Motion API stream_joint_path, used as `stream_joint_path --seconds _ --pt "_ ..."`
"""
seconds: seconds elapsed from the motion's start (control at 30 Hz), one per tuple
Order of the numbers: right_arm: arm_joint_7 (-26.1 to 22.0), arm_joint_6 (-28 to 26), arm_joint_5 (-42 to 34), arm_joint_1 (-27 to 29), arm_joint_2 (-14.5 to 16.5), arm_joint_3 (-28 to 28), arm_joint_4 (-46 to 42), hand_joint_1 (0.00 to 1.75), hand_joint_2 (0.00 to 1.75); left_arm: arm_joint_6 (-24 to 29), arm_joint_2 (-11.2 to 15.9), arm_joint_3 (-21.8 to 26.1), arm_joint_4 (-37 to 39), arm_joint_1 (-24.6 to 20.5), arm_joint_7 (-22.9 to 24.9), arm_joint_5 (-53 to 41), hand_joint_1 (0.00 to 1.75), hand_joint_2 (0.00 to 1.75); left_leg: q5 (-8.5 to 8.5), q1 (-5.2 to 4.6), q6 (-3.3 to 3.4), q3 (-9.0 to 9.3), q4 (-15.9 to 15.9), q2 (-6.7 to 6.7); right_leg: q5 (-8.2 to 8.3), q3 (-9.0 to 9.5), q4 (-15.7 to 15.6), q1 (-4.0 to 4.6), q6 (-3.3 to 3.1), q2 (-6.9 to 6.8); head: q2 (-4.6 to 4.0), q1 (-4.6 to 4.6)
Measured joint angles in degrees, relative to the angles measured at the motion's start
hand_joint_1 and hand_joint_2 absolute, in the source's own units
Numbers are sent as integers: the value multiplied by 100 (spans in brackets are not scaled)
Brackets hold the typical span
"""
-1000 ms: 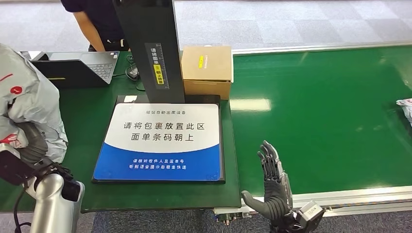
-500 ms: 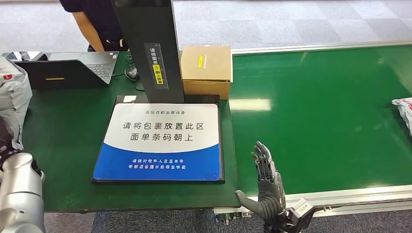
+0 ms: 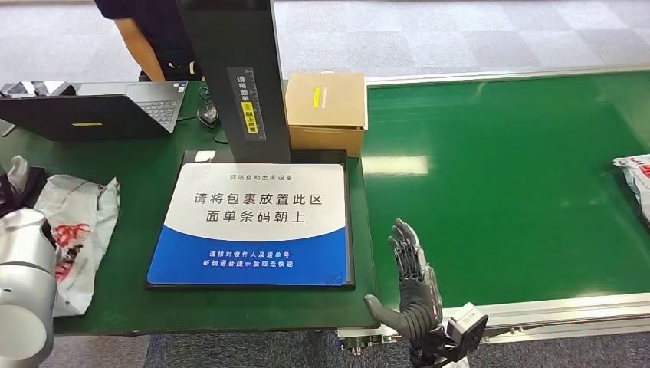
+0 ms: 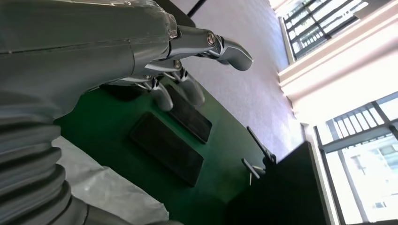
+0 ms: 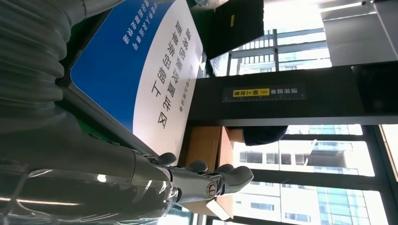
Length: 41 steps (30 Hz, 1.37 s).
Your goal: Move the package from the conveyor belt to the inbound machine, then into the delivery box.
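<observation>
1. Left hand (image 4: 187, 70): you see its fingers spread above the surface, empty.
2. Package (image 3: 73, 230): lies at the surface's left edge, beside the scanner pad (image 3: 257, 222).
3. Right hand (image 3: 414, 287): open, upright at the conveyor belt (image 3: 498, 176) near edge, likely awaiting the next parcel (image 3: 635, 172).

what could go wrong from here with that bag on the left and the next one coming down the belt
1. The white package lies on the green table at its near left edge, beside the blue-and-white pad of the inbound machine, not on it; part may overhang and slip off.
2. Another package sits at the conveyor belt's far right, while the open right hand waits by the near rail, so it may pass unreached.
</observation>
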Motion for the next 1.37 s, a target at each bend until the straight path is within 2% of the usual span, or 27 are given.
stream_joint_path --seconds 0.2,0.33,0.43,0.53,0.6,0.77,0.9,1.07,1.37 --pt "55 -46 -33 -48 1 46 42 0 175 -611 -25 -80 5 4 -458 448 0 175 0 0 0 3 0 1 0 -1 1 1 -1 1 0 0" --pt "64 -90 -64 -52 1 48 46 0 175 -1294 -182 -342 -339 266 -770 1128 0 175 0 -2 0 4 -1 2 0 0 0 -1 -1 1 0 1" --pt "62 -79 -69 -51 8 45 65 0 175 -1780 -362 -750 -996 778 -884 1847 0 175 -2 -4 0 4 -1 6 0 0 0 -4 -1 6 0 2" --pt "58 -29 -67 -44 32 35 70 0 175 -2242 -565 -1363 -2138 1619 -881 2556 0 175 -5 -7 1 6 -1 10 -2 -1 -3 -7 0 11 0 0" --pt "49 -2 -53 -29 48 28 61 0 175 -2409 -691 -1795 -2893 2220 -871 2671 0 175 -8 -8 2 4 -1 10 -5 -2 -6 -7 1 10 0 1" --pt "27 -81 101 78 79 18 -19 0 175 -2589 -993 -2886 -4395 3504 -928 2243 0 175 -19 -9 9 3 -1 8 -10 0 -11 -8 3 10 0 2" --pt "8 -142 172 118 80 39 -24 0 175 -2516 -1163 -3567 -5025 4127 -1054 1962 0 175 -21 -9 11 3 -1 8 -10 1 -12 -8 4 9 0 1" --pt "-4 -249 189 88 80 89 -5 0 175 -2397 -1327 -4093 -5407 4585 -1219 1937 0 175 -20 -8 10 6 -2 7 -10 3 -10 -7 3 9 0 0" --pt "101 -484 141 -94 84 190 14 0 175 -2376 -1761 -4527 -5654 4967 -1348 2047 0 175 -20 -8 11 6 -1 6 -9 6 -10 -7 4 7 0 1"
